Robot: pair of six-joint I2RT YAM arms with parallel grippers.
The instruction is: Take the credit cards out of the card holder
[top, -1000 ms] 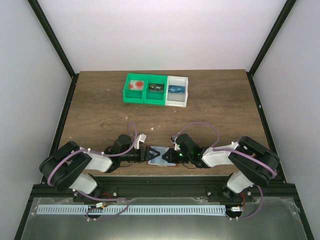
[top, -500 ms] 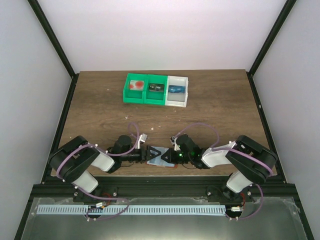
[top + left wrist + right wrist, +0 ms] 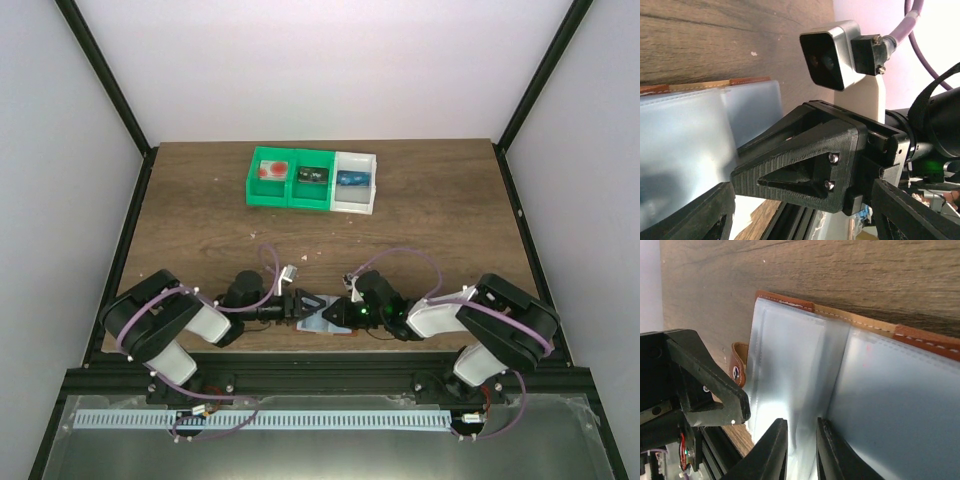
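The card holder (image 3: 318, 319) lies open on the table's near edge, between both grippers. Its inside is two pale grey-blue panels (image 3: 890, 405) with an orange-brown rim (image 3: 785, 299). No credit cards show; the frosted panels hide whatever is inside. My right gripper (image 3: 337, 313) hangs over the holder's middle fold, its fingers (image 3: 775, 450) a narrow gap apart with nothing gripped. My left gripper (image 3: 297, 306) faces it from the left, open wide. One of its fingers (image 3: 700, 215) is over the left panel (image 3: 685, 150).
A row of two green bins and one white bin (image 3: 312, 180) with small items stands at the back middle. The black frame rail (image 3: 320, 375) runs right in front of the holder. The right wrist camera (image 3: 830, 55) sits close in front of my left gripper.
The left arm's elbow has swung right and its gripper has pushed a little further over the holder. The right gripper stays over the fold.
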